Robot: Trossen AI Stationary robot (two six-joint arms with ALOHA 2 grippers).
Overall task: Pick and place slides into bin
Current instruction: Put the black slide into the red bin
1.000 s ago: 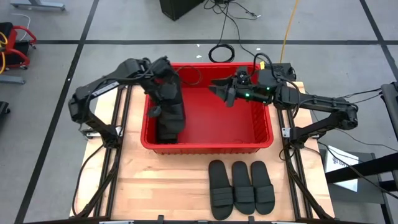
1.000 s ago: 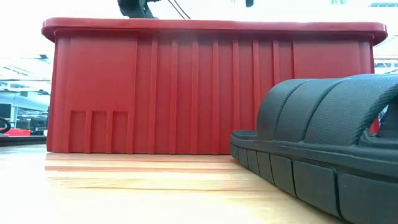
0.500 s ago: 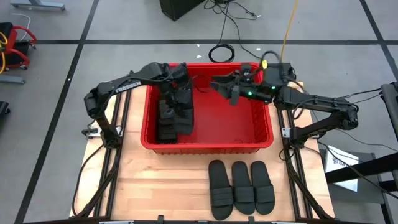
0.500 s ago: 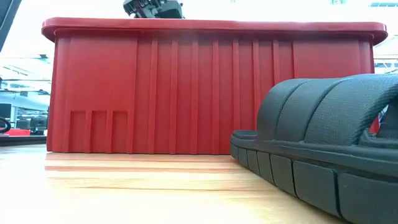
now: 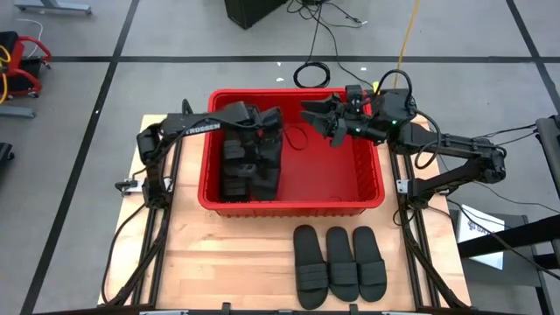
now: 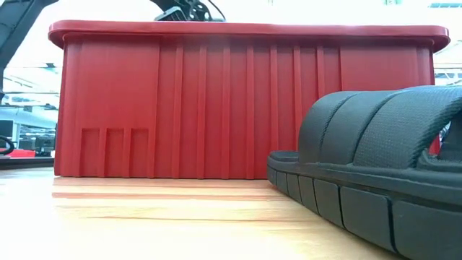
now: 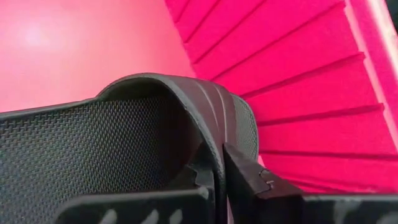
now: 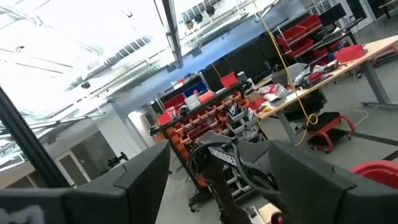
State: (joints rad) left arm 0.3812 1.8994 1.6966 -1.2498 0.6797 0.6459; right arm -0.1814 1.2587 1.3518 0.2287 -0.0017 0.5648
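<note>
— Where has the left pincer got to?

— Over the left half of the bin, clamped on the strap of one slide. From its wrist you can see the fingers pinching that ribbed band, with the red wall right behind. I'd say it grips the strap because it's the only thin part it can close on.

— And the dark heap beneath it?

— Slides already in the bin, piled against the left wall. I can't count them. The held one hangs above or against them; touching or not, I can't say.

— The other arm?

— The right pincer hovers above the bin's far edge, jaws spread wide, holding nothing. Its camera looks out into the room, so it's tipped up, probably keeping clear.

— Anything different from a second ago?

— The left arm has swung further toward the bin's middle and stretched out flatter. The right has pulled back a little. The three slides on the table, side by side near the front edge, haven't budged.
</note>
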